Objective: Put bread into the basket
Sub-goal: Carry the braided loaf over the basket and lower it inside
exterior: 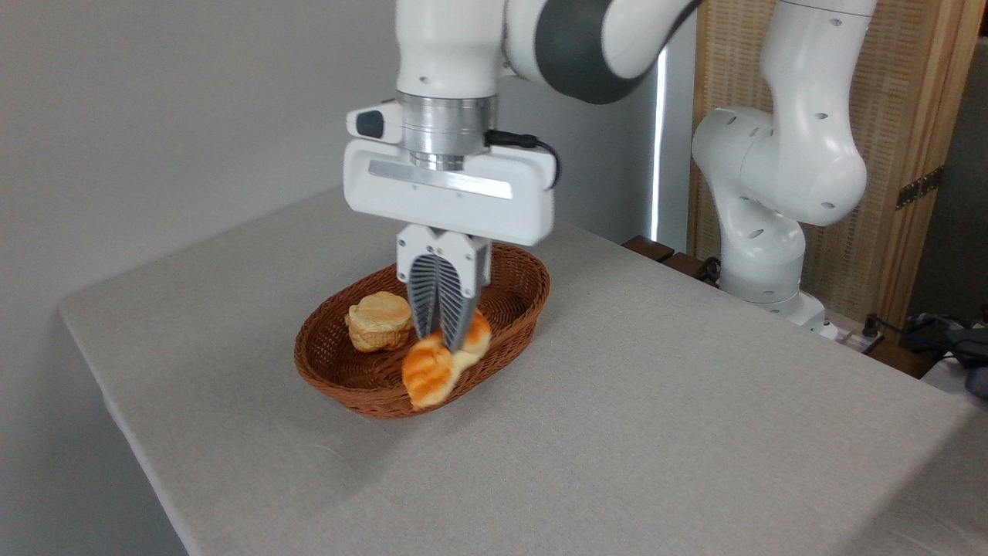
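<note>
I am seeing the claw [445, 338] pointing straight down over the basket [519, 296], its two ribbed fingers [422, 297] pinched close together on the middle of the bread [432, 372]. The loaf is lying with its long axis running from the near left to the far right, tilted, its nearer pointed end drooping over the basket's front rim while the far end is showing just behind the fingers. It is sitting inside the basket's outline, at the right-front part. One small pale round bun [378, 320] is resting in the basket's left part, just beside the fingers and apart from the loaf. I am counting one loaf, one bun, one basket. The basket is standing on the grey worktop [656, 401], whose surface around it is bare cloth.
</note>
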Robot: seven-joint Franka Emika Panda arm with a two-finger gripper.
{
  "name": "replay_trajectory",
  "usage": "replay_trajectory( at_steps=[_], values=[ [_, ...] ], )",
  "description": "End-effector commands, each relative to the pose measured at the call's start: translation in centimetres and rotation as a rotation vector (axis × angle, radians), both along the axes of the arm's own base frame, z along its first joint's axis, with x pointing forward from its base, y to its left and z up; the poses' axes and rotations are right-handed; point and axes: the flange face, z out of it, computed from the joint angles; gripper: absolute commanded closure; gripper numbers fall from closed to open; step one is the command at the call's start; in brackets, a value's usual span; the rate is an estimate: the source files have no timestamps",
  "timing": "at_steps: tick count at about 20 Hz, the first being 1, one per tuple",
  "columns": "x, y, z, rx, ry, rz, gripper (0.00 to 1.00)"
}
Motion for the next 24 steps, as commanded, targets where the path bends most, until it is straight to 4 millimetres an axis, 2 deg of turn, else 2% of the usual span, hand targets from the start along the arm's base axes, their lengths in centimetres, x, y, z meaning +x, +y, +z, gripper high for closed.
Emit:
replay_trajectory(
  at_steps=[1, 3, 4, 5, 6, 7, 8, 12, 24],
  values=[
    [-0.3, -4.4, 0.6, -0.065, -0.009, -0.068, 1.0],
    [-0.7, -6.6, 0.8, -0.064, -0.01, -0.103, 1.0],
    [-0.8, -7.4, 0.8, -0.064, -0.009, -0.115, 0.7],
    [-1.0, -8.0, 0.8, -0.081, -0.006, -0.118, 0.51],
    [-0.9, -8.2, 0.5, -0.099, 0.004, -0.111, 0.39],
    [-0.7, -8.4, -0.1, -0.105, 0.017, -0.107, 0.13],
    [-0.8, -9.1, -0.4, -0.107, 0.025, -0.113, 0.0],
    [-1.0, -10.7, -1.0, -0.099, 0.037, -0.143, 0.0],
    [-0.7, -10.7, -0.5, -0.1, 0.029, -0.141, 0.0]
  ],
)
